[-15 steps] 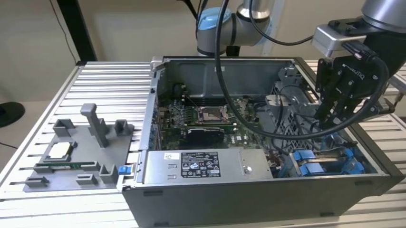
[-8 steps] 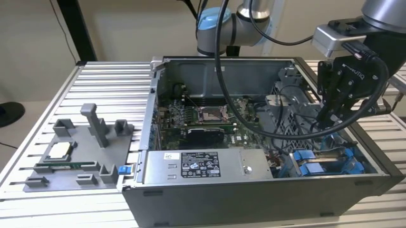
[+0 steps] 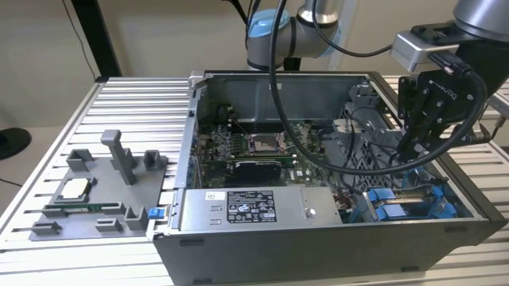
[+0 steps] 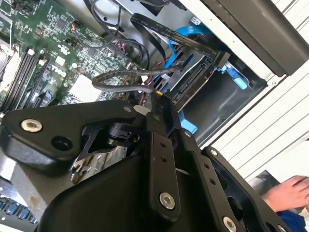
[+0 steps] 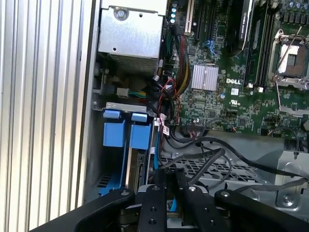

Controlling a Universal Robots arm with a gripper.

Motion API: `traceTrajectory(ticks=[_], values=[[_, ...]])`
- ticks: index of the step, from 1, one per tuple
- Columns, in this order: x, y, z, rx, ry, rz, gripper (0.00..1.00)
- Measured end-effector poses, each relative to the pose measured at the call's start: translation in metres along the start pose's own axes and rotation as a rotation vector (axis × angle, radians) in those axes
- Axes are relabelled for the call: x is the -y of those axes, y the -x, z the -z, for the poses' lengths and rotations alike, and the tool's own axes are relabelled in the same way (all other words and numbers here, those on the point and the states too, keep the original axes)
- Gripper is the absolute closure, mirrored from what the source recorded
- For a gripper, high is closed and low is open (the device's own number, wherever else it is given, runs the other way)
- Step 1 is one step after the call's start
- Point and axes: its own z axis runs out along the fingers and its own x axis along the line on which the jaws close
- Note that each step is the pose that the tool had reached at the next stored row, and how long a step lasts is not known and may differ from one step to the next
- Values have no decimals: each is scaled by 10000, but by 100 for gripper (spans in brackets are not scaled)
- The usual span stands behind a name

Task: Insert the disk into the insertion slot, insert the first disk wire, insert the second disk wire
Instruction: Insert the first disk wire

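My gripper reaches down into the open computer case at the exterior view's right, over the drive cage. In the second wrist view its fingertips are pressed together on the end of a black disk wire that loops away over the motherboard. That wire also runs up to my gripper in the first wrist view. The disk sits inside the insertion slot, with its blue carrier tabs showing at the cage's edge. A blue wire hangs close to the disk's connector end.
The grey labelled power-supply box lies along the case front. The motherboard carries the CPU socket. A grey fixture plate rests on the slatted table at the exterior view's left. A person's hand rests beside the case.
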Motion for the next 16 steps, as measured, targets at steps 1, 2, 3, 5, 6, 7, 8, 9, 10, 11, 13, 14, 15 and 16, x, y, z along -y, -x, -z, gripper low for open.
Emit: traceTrajectory(ticks=[1,2,3,5,6,7,8,9,10,11,13,14,15,16], values=[[0,0,0,0,0,-1,100],[0,0,0,0,0,0,100],[0,0,0,0,0,0,100],[0,-10,0,-2,3,-1,100],[2,-20,-1,-1,6,-1,100],[4,-29,-2,1,10,0,100],[6,-40,-1,0,14,-1,100],[9,-55,-2,1,18,-1,100],[11,-71,-2,2,22,-1,100],[14,-89,-2,2,27,-1,100],[21,-122,-2,3,41,-1,100],[24,-140,-2,3,51,-1,100],[27,-158,-2,4,62,-2,100],[30,-178,-3,6,75,-2,100]])
